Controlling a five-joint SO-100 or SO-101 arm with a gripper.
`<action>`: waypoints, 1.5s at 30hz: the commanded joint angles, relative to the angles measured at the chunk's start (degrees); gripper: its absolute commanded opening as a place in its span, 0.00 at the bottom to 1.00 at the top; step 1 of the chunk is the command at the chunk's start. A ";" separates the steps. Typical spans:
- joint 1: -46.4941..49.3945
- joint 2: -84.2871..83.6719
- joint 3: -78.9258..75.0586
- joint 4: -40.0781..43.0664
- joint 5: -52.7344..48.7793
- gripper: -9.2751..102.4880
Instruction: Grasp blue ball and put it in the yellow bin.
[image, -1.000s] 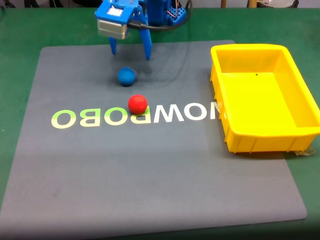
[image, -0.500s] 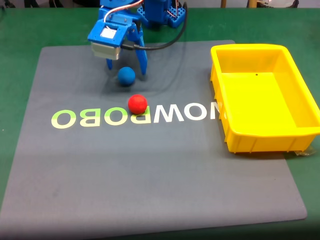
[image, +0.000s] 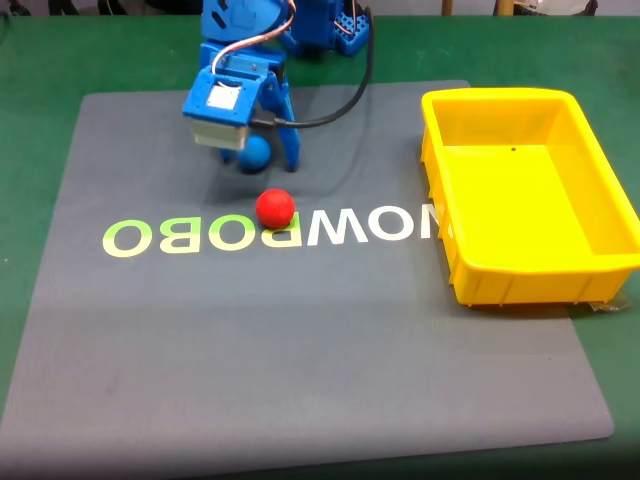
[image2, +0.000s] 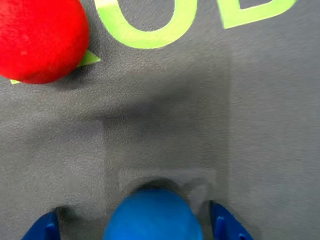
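Straddling the blue ball now, the gripper sits low on the grey mat with its jaws spread wide, one fingertip on each side and gaps showing in the wrist view. No grasp yet, it seems, though the fixed view hides part of the ball behind the gripper. Closing, lifting and carrying are all left. The yellow bin waits well apart, to the right in the fixed view; the red ball lies just beside.
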 joint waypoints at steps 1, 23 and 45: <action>-0.62 -0.09 -4.48 -1.41 0.79 0.36; -2.46 3.87 -5.27 1.05 2.11 0.08; -16.00 28.21 -18.37 20.74 3.87 0.08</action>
